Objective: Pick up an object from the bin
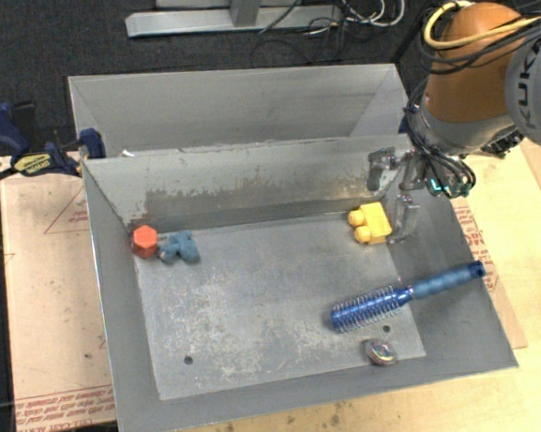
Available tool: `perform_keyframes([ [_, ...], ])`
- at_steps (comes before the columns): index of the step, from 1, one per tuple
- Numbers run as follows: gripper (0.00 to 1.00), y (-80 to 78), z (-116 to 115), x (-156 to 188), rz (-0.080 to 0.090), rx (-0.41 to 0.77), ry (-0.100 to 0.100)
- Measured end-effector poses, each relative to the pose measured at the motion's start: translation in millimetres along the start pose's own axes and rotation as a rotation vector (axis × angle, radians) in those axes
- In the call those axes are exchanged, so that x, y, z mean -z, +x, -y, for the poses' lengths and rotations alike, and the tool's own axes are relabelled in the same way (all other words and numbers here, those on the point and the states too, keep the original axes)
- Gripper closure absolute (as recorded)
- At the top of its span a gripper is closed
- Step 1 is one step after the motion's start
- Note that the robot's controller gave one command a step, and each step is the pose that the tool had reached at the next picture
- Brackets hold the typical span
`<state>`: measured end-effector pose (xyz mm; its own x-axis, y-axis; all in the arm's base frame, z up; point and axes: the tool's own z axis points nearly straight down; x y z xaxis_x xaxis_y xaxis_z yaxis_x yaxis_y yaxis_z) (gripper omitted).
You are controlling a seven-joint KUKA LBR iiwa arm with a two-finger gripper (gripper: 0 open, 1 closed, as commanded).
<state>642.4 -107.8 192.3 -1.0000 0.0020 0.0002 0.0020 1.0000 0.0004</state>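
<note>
Pincer [397,211]: spread or pressed together, you can't tell. Small yellow plastic block [370,223] just left of it looks light, stiff and smooth, so take its flat sides.

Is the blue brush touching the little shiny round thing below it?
Apart. The camera view shows a strip of bare bin floor between the blue brush and the shiny round thing.

The gripper [401,216] is seen just right of a yellow plastic block [369,223] at the far right of the grey metal bin [264,352], with a blue bristled brush [405,297] laid nearer.
</note>
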Motion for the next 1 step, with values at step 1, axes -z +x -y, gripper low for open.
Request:
perform_keyframes([
  [1, 0.0, 59.9, 35.6, -61.5, -0.007, 0.019, -0.001],
])
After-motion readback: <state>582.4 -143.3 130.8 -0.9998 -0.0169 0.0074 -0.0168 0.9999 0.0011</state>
